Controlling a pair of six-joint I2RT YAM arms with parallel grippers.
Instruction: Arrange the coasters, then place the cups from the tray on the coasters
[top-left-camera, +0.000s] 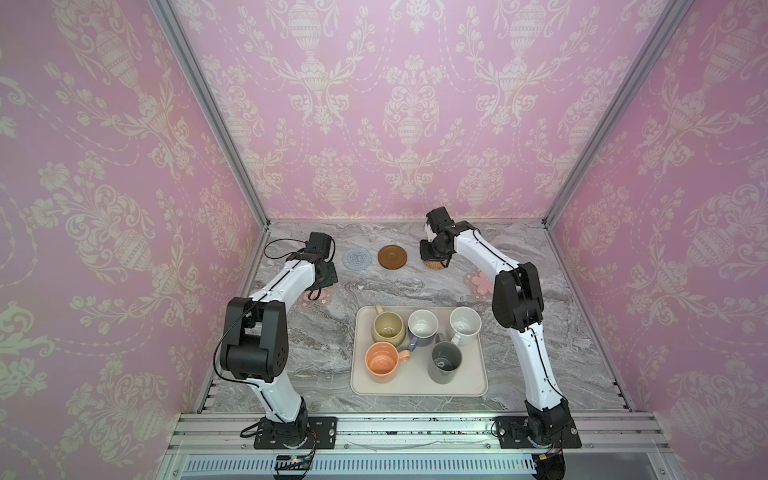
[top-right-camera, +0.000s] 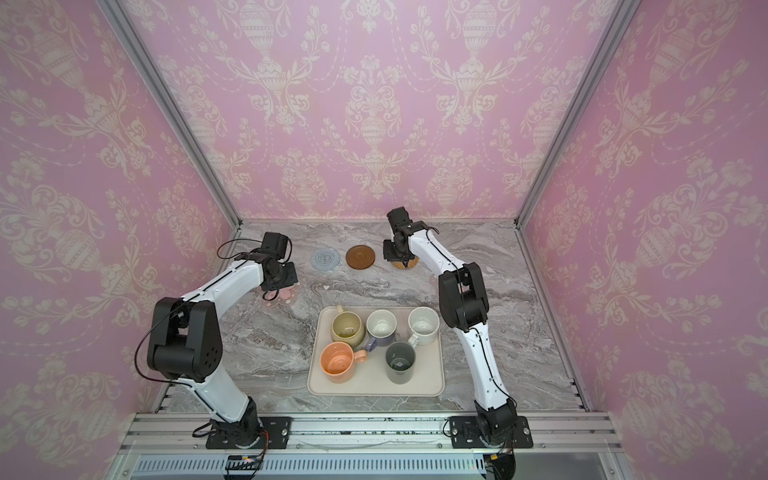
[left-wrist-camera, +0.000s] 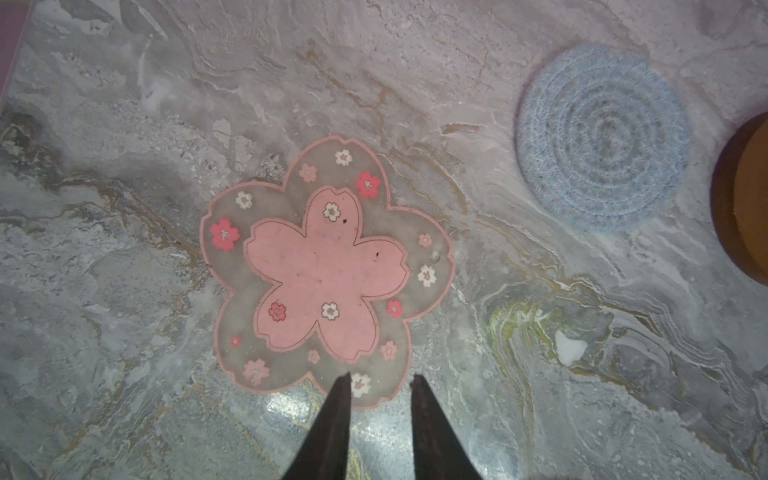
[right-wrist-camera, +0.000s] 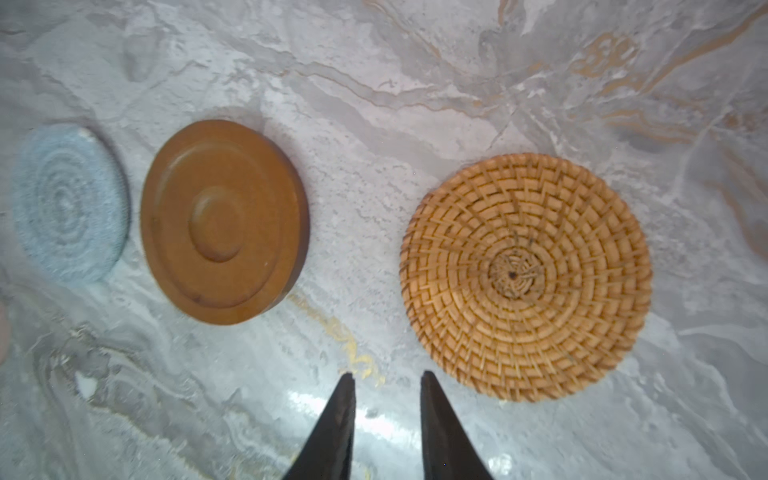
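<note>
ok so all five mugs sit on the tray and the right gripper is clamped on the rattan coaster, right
No: in the right wrist view the right gripper is open and empty; the rattan coaster lies flat on the table beside it. The five mugs do sit on the tray.

Both top views: high at the front, angled down and back, whole grey marble surface (top-left-camera: 316, 361) in frame, near-identical. Wrist cams: close, facing down at it; both catch the blue-grey woven round coaster (left-wrist-camera: 602, 139) and dark brown disc coaster (right-wrist-camera: 224, 222).
</note>
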